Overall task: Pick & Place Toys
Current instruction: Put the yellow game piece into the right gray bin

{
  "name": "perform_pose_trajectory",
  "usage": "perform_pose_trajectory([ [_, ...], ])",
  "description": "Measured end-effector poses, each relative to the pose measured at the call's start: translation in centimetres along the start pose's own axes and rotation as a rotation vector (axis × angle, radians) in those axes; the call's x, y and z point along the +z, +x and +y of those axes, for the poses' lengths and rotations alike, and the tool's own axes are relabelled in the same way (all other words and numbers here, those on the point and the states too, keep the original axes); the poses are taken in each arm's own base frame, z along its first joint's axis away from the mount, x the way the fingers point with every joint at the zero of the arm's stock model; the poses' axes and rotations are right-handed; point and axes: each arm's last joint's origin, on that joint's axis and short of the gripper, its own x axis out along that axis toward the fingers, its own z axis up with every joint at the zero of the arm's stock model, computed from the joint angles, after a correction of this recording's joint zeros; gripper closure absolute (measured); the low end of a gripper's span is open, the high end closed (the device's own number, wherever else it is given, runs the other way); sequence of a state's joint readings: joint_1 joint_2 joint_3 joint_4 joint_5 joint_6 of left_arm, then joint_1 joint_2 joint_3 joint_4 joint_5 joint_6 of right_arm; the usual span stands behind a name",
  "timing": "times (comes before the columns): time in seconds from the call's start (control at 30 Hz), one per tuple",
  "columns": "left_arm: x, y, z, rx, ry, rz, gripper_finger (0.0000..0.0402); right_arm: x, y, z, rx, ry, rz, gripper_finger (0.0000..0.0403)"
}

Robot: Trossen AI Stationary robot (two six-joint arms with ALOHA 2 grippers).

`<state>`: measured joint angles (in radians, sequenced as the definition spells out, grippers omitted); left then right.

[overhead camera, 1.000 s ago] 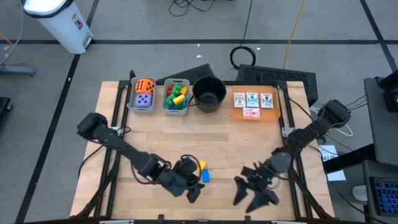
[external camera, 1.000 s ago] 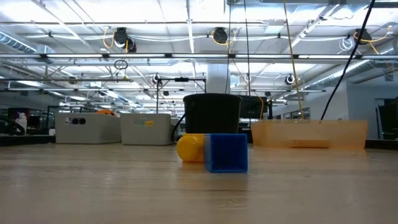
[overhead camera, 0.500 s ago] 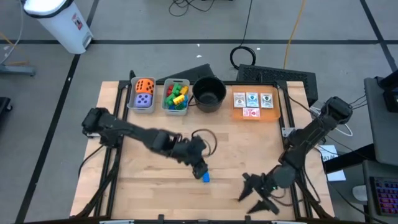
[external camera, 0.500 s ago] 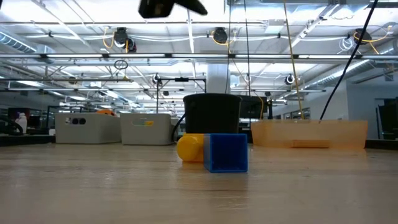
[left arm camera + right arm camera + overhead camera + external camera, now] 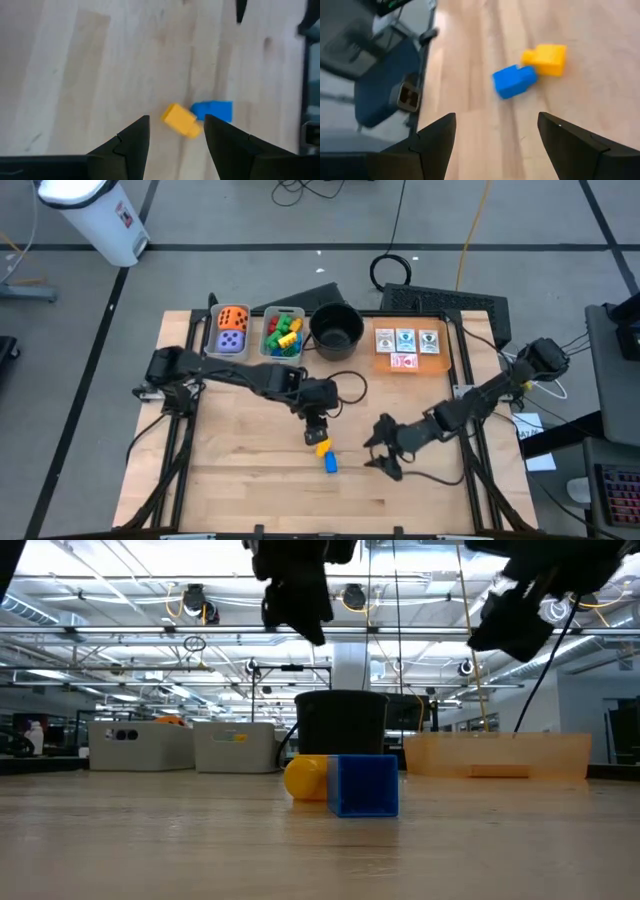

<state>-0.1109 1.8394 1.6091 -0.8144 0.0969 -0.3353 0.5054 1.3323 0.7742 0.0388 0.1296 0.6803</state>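
1. Dark and bare, my left pincer (image 5: 317,430) hangs high above the yellow block (image 5: 322,447); its two fingers (image 5: 131,142) stand apart and pinch nothing, and the block shows in the gap between them.
2. My right pincer (image 5: 380,450) hovers over the table (image 5: 250,490), near the blocks on their right side; its fingers (image 5: 434,140) are spread wider than the left ones, hold nothing and touch nothing.
3. Near the front middle of the table the yellow block and the blue block (image 5: 330,464) lie touching, the blue one nearer the front edge.
4. From table height the blue block (image 5: 364,785) shows a square face, upright, with the yellow block (image 5: 305,778) showing a rounded end, just beside and partly behind it.
5. Neither block is held by either pincer; both rest on the wood.
6. At the far edge, left, a grey bin (image 5: 228,352) holds the orange die (image 5: 233,319) and the purple die (image 5: 232,341), orange farther back.
7. Just beside it, a second bin (image 5: 283,360) holds a heap of blocks (image 5: 283,335) in red, yellow, green and blue.
8. Next along stands the black pot (image 5: 336,330); I cannot tell what is inside.
9. Farthest right, an amber tray (image 5: 446,352) holds four cards: three cards (image 5: 406,340) in a row, one red card (image 5: 403,362) in front of them.
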Motion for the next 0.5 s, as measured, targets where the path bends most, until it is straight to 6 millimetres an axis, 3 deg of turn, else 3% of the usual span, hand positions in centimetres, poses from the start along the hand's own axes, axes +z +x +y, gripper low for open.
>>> perform_pose_trajectory([
  [0.33, 0.1, -0.1, 2.4, -0.054, 0.195, 0.057, 0.0211, 0.6, 0.1, -1.1, -0.036, 0.097, -0.008, 0.0129],
  [0.5, -1.1, 1.4, 3.6, -0.124, 0.221, 0.132, 0.0211, -0.1, 0.1, -0.7, -0.015, 0.14, 0.068, 0.0129],
])
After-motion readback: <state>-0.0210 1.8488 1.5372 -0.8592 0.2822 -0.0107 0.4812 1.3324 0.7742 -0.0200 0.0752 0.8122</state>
